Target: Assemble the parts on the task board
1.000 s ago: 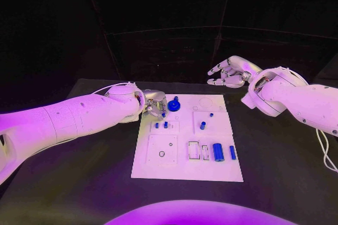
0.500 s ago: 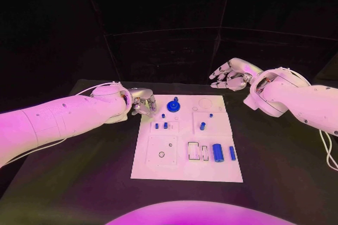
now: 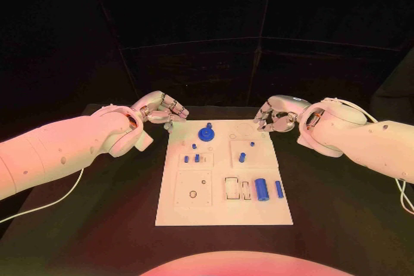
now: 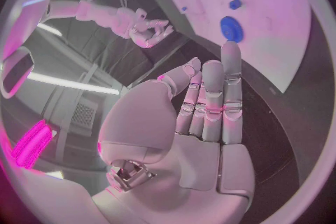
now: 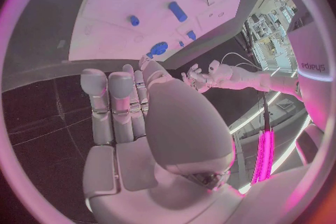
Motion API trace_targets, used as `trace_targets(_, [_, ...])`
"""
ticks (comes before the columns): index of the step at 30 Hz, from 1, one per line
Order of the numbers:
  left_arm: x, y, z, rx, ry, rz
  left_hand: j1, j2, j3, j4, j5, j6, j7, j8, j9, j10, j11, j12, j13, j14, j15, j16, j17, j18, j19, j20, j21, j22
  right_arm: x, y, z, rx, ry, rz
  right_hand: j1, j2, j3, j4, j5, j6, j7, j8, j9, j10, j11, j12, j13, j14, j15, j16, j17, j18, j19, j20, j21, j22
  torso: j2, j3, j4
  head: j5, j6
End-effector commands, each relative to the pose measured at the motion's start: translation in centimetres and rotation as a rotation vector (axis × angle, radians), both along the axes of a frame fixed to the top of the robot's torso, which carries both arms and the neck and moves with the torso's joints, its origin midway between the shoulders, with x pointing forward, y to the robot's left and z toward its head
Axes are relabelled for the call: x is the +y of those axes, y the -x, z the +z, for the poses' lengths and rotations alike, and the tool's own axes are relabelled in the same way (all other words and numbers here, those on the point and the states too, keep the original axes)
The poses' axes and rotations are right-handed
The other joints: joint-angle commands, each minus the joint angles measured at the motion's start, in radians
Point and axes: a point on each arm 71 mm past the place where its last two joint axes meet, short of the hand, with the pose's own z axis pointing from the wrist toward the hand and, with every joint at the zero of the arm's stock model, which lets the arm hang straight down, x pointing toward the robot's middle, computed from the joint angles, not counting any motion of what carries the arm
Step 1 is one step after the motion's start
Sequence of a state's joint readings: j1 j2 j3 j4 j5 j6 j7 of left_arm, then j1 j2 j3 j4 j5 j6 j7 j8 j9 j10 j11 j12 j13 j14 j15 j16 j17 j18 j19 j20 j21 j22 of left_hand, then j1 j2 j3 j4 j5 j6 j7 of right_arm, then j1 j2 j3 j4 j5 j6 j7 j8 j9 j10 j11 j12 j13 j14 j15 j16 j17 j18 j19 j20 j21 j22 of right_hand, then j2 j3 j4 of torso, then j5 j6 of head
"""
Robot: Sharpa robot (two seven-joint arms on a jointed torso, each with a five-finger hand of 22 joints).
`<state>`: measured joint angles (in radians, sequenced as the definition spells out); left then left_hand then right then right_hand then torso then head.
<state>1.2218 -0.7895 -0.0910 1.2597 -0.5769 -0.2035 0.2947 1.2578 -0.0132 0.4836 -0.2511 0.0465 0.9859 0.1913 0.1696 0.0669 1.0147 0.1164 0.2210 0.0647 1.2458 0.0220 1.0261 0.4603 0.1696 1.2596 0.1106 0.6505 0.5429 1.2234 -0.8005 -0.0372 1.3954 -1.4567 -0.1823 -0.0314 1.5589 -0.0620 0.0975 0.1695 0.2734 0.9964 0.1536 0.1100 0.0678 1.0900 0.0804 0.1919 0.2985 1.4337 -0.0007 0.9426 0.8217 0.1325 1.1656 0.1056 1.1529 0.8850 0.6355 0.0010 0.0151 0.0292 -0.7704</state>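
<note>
- Overhead, in the head view, the white task board (image 3: 224, 171) is seen at the centre of the black table (image 3: 345, 192). Small blue parts are spread over its upper half, among them a round blue part (image 3: 206, 133) near its top edge, and two blue cylinders (image 3: 270, 190) lie at its lower right.
- The left hand (image 3: 160, 111) is held at the upper left of the frame, just off the board's top left corner. Its fingers are loosely bent and nothing is gripped.
- The right hand (image 3: 276, 120) is held at the upper right, by the board's top right corner, fingers curled inward around nothing.
- From the left wrist, the left hand (image 4: 203, 117) is shown with fingers partly bent and nothing held.
- From the right wrist, the right hand (image 5: 140, 117) is shown empty; the board (image 5: 133, 5) is seen beyond its fingers.
</note>
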Motion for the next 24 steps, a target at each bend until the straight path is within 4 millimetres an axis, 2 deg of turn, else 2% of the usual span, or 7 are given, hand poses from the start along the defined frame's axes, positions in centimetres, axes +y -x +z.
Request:
trace_targets(1, [0.3, 0.0, 1.2, 0.016, 0.409, 0.061, -0.014, 0.002, -0.006, 0.013, 0.002, 0.002, 0.004, -0.002, 0.0, 0.007, 0.006, 0.009, 0.002, -0.013, 0.001, -0.008, -0.01, 0.011, -0.011, 0.002, -0.009, -0.005, 0.3, 0.6, -0.8, -0.054, 0.183, 0.029, -0.001, -0.011, 0.009, 0.0, -0.008, 0.002, -0.003, -0.006, -0.001, 0.001, 0.002, -0.01, -0.015, 0.007, -0.002, -0.006, 0.001, 0.006, 0.006, -0.002, -0.006, 0.001, 0.002, -0.0014, -0.0011, -0.012, 0.003])
trace_targets(4, [0.0, 0.4, 1.5, 0.021, 0.491, 0.048, -0.025, 0.004, -0.016, 0.021, 0.002, 0.002, 0.002, -0.002, 0.001, 0.015, 0.003, 0.018, 0.004, -0.017, 0.001, -0.01, -0.014, 0.011, -0.015, 0.004, -0.015, -0.009, 0.6, 1.1, -1.6, -0.069, 0.22, 0.042, -0.004, -0.017, 0.016, 0.002, -0.012, -0.003, -0.003, -0.013, -0.002, -0.001, 0.003, -0.022, -0.037, 0.009, -0.001, -0.006, 0.003, 0.006, 0.008, -0.001, -0.007, 0.001, 0.002, 0.0006, -0.0002, -0.012, 0.006])
trace_targets(9, [-0.5, 0.8, 1.7, 0.024, 0.549, 0.028, -0.032, 0.006, -0.022, 0.026, 0.002, 0.002, 0.001, -0.001, 0.001, 0.017, 0.002, 0.023, 0.004, -0.018, 0.0, -0.01, -0.017, 0.012, -0.016, 0.005, -0.019, -0.012, 1.2, 1.4, -2.3, -0.073, 0.242, 0.057, -0.006, -0.024, 0.027, 0.002, -0.025, -0.016, 0.0, -0.028, -0.002, -0.007, 0.008, -0.038, -0.068, 0.012, 0.001, -0.002, 0.009, 0.005, 0.012, 0.0, -0.006, 0.003, 0.003, -0.0007, 0.0004, -0.018, 0.008])
trace_targets(12, [-0.6, 0.9, 1.8, 0.027, 0.561, 0.021, -0.034, 0.006, -0.024, 0.028, 0.002, 0.001, 0.001, -0.002, 0.0, 0.017, 0.002, 0.025, 0.004, -0.019, 0.0, -0.01, -0.018, 0.012, -0.017, 0.005, -0.021, -0.013, 1.5, 1.5, -2.7, -0.071, 0.246, 0.062, -0.006, -0.025, 0.034, 0.001, -0.028, -0.017, 0.003, -0.032, -0.002, -0.009, 0.011, -0.045, -0.083, 0.013, 0.003, 0.0, 0.012, 0.004, 0.015, 0.002, -0.005, 0.005, 0.002, -0.0008, 0.0034, -0.017, 0.006])
trace_targets(24, [-0.8, 1.0, 1.8, 0.033, 0.577, 0.01, -0.036, 0.006, -0.027, 0.029, 0.002, -0.001, 0.001, -0.003, 0.0, 0.015, 0.002, 0.026, 0.003, -0.02, 0.001, -0.01, -0.019, 0.012, -0.017, 0.005, -0.023, -0.014, 2.3, 1.2, -3.7, -0.06, 0.249, 0.073, -0.005, -0.022, 0.052, -0.002, -0.035, -0.016, 0.009, -0.037, -0.001, -0.011, 0.016, -0.055, -0.11, 0.014, 0.007, 0.002, 0.015, 0.004, 0.017, 0.005, -0.005, 0.006, 0.003, 0.0001, 0.0023, -0.014, 0.001])
